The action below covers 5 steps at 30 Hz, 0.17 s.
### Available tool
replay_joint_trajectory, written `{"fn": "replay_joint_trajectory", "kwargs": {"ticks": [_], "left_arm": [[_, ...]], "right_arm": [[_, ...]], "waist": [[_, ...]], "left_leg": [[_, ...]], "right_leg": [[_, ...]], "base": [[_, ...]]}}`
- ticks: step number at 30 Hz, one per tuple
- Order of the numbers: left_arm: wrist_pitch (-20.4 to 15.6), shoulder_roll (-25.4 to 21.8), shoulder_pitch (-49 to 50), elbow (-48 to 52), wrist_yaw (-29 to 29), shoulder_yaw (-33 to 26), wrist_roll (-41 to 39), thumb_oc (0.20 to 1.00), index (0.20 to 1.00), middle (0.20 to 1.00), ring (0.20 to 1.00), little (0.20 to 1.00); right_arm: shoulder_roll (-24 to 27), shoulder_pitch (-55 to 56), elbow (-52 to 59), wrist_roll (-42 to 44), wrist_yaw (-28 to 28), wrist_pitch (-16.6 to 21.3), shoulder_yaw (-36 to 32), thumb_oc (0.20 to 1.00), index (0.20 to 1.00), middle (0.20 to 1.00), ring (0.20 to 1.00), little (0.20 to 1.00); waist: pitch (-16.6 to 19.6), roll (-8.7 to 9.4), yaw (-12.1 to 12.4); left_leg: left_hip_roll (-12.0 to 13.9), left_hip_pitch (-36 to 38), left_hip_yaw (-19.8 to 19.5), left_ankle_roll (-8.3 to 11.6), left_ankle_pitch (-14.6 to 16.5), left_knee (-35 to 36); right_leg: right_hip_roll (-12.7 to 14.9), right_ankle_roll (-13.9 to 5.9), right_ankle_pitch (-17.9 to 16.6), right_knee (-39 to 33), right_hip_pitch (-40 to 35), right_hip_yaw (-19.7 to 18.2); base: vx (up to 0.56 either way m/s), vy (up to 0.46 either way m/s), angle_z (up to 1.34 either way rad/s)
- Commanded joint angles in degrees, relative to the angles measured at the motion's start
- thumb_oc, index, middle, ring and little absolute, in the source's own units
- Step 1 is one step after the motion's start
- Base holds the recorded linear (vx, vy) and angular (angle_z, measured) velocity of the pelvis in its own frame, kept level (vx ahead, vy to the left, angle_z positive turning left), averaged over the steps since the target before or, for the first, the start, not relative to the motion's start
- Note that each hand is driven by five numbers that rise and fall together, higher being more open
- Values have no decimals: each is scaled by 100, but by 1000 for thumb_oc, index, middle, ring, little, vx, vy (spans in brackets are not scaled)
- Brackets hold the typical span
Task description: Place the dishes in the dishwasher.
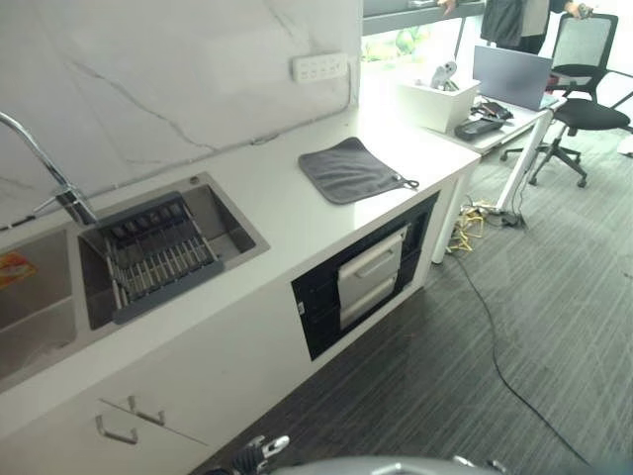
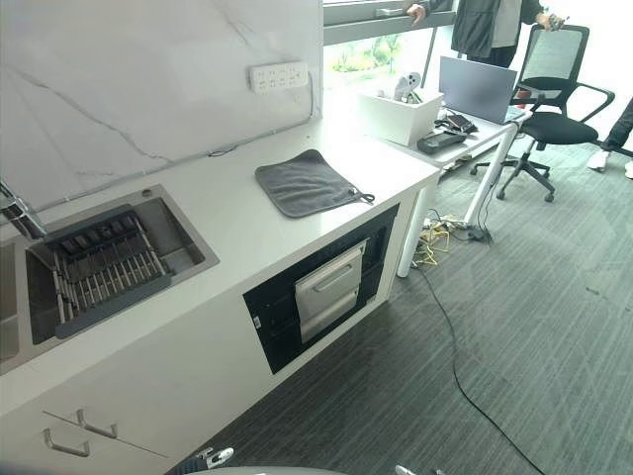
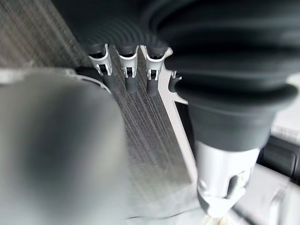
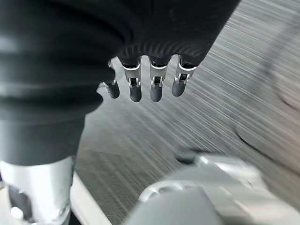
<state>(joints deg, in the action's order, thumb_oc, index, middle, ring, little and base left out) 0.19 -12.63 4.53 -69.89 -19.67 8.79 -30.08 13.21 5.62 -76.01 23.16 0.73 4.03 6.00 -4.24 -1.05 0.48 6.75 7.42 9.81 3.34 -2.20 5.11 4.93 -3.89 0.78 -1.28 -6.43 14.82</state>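
Left hand: hung low beside the robot over the grey carpet, fingers straight and relaxed, nothing between them.
Right hand: likewise down at the side above the carpet, fingers loose and straight, grasping nothing.
Dishwasher: built into the white counter front, dark surround with a pale drawer panel and bar handle; door closed, well apart from both sets of fingers, up and ahead of them.
Dish rack: dark rack sitting in the sink by the tap; it was empty, the slim shapes being its own metal bars. It stood well beyond the fingertips, further than the dishwasher.
Grey cloth: flat on the counter above the dishwasher, untouched.
Handling, judged: any dishes would likely be stiff, smooth, possibly wet and slippery, and breakable if ceramic or glass; light singly. A rim pinch between thumb and fingers looked the safest hold.
Door, judged: the bar handle offered the natural place for curled fingers to pull.
Background: a person stood by a desk with a laptop and an office chair.
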Motion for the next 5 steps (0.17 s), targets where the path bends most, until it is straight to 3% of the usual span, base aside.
{"fn": "replay_joint_trajectory", "kwargs": {"ticks": [1, 5], "left_arm": [[544, 136, -301, -301, -358, -15, -360, 1000, 1000, 1000, 1000, 1000], [499, 223, -318, -269, -321, 39, -352, 1000, 1000, 1000, 1000, 1000]], "right_arm": [[-166, -396, -197, 359, -267, -195, -62, 1000, 1000, 1000, 1000, 1000], [-247, -415, -201, 315, -263, -142, -7, 1000, 1000, 1000, 1000, 1000]], "waist": [[-326, 189, 2], [-305, 175, 0]], "left_leg": [[-120, 179, 5, -225, 251, -56], [-97, 179, -38, -210, 235, -32]], "right_leg": [[420, -348, -275, 19, -175, -18], [390, -326, -260, -2, -184, -34]], "base": [[96, -37, 0], [28, -17, 1]]}}
